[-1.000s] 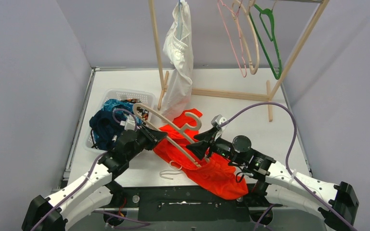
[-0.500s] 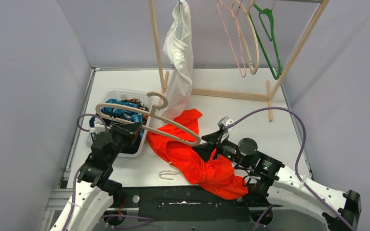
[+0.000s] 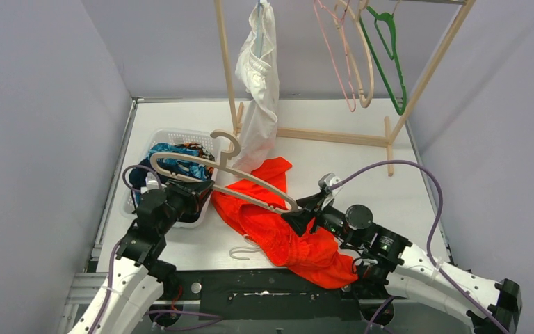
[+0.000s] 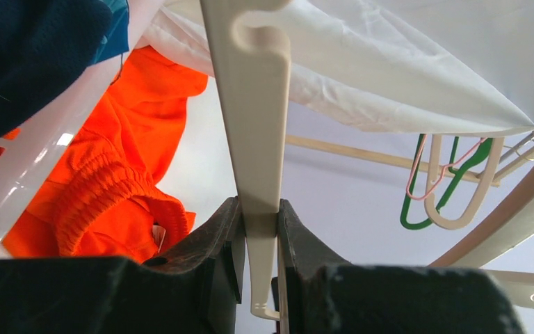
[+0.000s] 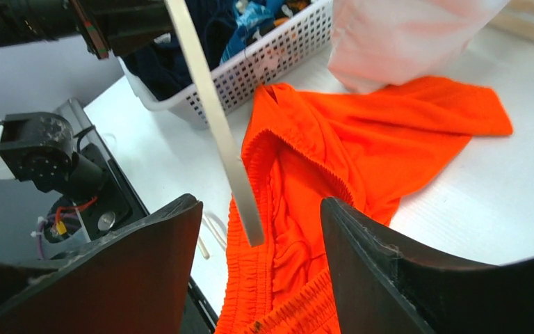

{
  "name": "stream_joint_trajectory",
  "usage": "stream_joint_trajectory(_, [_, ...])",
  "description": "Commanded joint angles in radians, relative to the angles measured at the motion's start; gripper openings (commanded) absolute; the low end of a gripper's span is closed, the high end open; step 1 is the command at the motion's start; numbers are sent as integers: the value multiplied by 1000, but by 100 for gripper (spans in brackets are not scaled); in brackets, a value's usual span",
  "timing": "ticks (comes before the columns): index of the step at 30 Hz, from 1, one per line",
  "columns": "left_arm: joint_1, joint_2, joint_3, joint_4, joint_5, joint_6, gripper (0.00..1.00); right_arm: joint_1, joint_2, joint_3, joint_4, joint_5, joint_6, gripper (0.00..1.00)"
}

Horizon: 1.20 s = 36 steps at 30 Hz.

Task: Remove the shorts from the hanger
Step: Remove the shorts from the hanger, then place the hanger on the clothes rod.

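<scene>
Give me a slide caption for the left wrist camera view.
Left hand shut on the bare cream hanger, orange shorts lying beside the basket.

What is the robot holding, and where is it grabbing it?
The left gripper pinches the beige hanger near one end. The right gripper is open, holding nothing.

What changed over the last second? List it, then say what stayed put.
The left end effector, shut on the hanger, pulled back left toward the basket, with the hanger still partly over the orange shorts. The right end effector, open, shifted slightly right. Unchanged: the orange shorts lie on the table, and the white shorts hang on the rack.
</scene>
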Motion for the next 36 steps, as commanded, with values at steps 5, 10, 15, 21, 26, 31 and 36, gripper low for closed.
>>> stream_joint_trajectory(5, [7, 22, -16, 171, 104, -57, 0, -26, -5, -55, 235, -122, 19, 51])
stream_joint_trajectory(10, [6, 28, -49, 217, 134, -78, 0, -50, -2, -47, 286, -157, 36, 42])
stream_joint_trajectory(15, [7, 27, -64, 249, 147, -94, 0, -72, 26, -52, 378, -273, 56, 13])
stream_joint_trajectory(21, [7, 19, -61, 281, 156, -64, 12, -83, 16, -24, 334, -260, 42, 0])
stream_joint_trajectory(26, [7, 32, 24, 262, 162, 93, 55, -82, -43, 4, 306, -238, 8, 0])
stream_joint_trajectory(31, [6, 59, 162, 196, 158, 276, 76, -80, -102, 62, 247, -204, -75, 0])
stream_joint_trajectory(36, [4, 129, 222, 264, 290, 362, 78, -78, -169, 93, 212, -96, -197, 0])
